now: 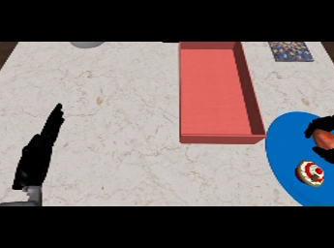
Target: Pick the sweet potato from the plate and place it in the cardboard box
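Observation:
A blue plate (pixel 287 145) lies at the counter's right edge, partly cut off by the view. On it rests the reddish-orange sweet potato (pixel 329 141), with my right hand (pixel 326 125) curled round it, thumb and fingers on either side. A small round red-and-white item (pixel 310 173) sits on the plate nearer me. The box (pixel 216 92), red-pink and long, stands open just left of the plate. My left hand (pixel 40 147) rests open at the lower left, fingers straight and pointing away.
A patterned dark mat (pixel 292 51) lies at the back right corner. A grey round object (pixel 88 44) peeks in at the back edge. The marble counter stretches wide between my left hand and the box.

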